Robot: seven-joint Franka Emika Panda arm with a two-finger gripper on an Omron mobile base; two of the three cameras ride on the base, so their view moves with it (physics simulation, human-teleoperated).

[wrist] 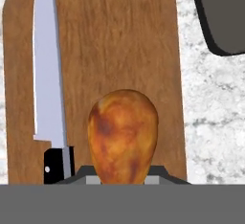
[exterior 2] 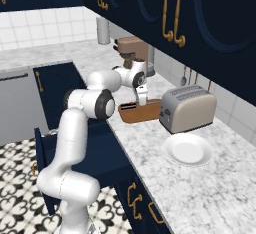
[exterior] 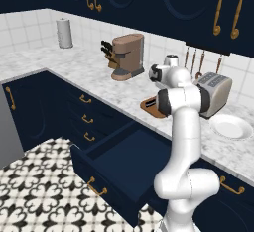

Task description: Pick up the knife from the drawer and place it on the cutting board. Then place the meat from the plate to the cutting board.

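1. The knife [wrist: 48, 74] already lies on the cutting board [wrist: 115, 41], along one edge, so the first part is done.
2. The plate [exterior 2: 188, 150] on the table [exterior 2: 210, 198] is bare.
3. The pincer [exterior 2: 141, 99] is closed on the drumstick [wrist: 123, 134], holding it over the board.
4. Left to do, I judge: lower and release the meat.
5. The drawer [exterior: 129, 161] stands open.

Even, bright rendered light fills all three views, with no blur and no bending at the edges. The glossy white arm [exterior: 184, 127] carries soft highlights, and the inside of the wide navy-blue drawer [exterior: 130, 157] lies dim. In the hand view the orange-brown drumstick [wrist: 123, 134] shows a mild sheen, sharply focused.
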